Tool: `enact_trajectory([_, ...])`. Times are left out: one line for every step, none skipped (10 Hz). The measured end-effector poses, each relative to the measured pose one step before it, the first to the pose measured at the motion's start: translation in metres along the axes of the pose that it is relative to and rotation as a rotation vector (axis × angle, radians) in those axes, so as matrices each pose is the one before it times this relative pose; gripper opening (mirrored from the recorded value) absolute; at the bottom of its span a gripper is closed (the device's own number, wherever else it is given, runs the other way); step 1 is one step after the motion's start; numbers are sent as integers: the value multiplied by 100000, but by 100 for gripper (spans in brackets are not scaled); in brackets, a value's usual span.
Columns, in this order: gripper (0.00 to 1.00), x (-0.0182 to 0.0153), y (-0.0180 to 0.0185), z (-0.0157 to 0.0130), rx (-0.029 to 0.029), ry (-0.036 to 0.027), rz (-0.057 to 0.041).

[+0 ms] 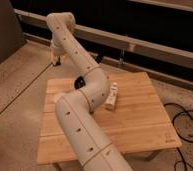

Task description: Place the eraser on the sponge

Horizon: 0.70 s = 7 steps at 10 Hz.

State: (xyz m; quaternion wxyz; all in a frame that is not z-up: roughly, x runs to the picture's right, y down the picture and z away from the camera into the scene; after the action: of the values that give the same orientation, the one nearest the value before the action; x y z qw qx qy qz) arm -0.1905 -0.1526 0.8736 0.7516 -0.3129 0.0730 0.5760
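Finds the gripper [55,60] at the upper left of the frame, raised past the far-left corner of the table [140,131], fingers together; cannot tell whether anything is pinched between them. Shows no sure eraser or sponge: only a dark patch [80,81] left of centre against the bend of the arm [87,117], and a cream-white block [111,96] at centre. Fits either an eraser carried in that closed grip or one lying on a sponge hidden by the arm. Calls, either way, for a clear sight of the sponge.
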Motion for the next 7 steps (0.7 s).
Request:
enact_trajectory([0, 1593, -2335, 2323, -833, 5881, 6052])
enact_trajectory([0, 929, -1577, 1417, -1074, 3279, 4350])
enact_trajectory([0, 984, -1950, 1592, -2065, 3361, 5336])
enact_trajectory([0, 468, -1009, 1066, -2188, 1835, 2909])
enact_trajectory([0, 35, 126, 244, -1120, 271, -148])
enact_trajectory([0, -3, 950, -264, -414, 75, -2978])
enact_trajectory([0, 40, 1177, -500, 625, 294, -4118])
